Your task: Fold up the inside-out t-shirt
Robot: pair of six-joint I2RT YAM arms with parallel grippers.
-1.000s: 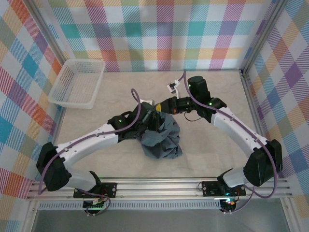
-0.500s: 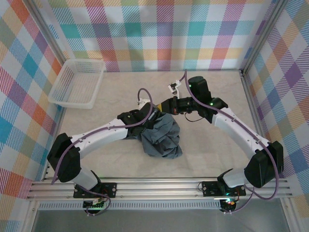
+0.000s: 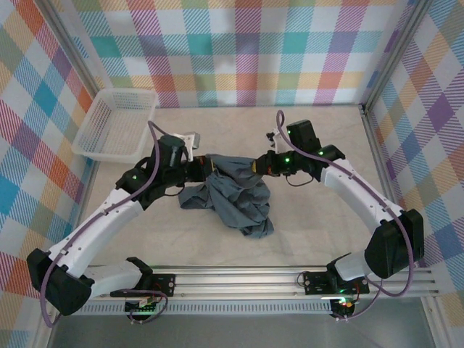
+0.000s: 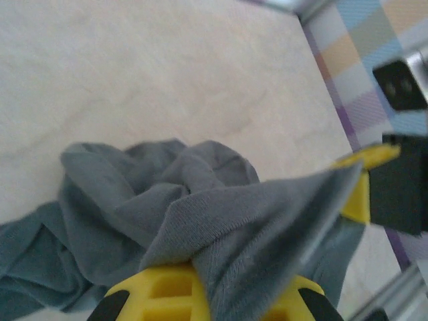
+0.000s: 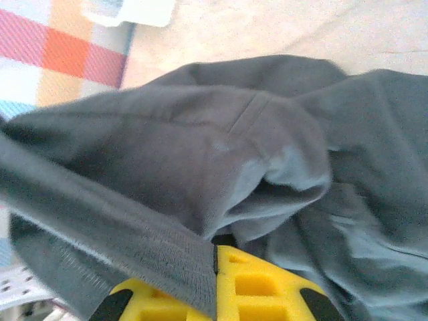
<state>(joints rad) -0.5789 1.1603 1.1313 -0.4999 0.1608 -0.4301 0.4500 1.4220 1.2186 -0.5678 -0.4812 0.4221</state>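
T-shirt (image 3: 243, 196) bunched, outline unreadable

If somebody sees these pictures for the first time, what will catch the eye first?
The blue-grey t-shirt lies bunched in the middle of the table. Its upper edge is stretched between the left gripper and the right gripper, both shut on the cloth. A white basket sits in the far left corner, before the bright checked walls.
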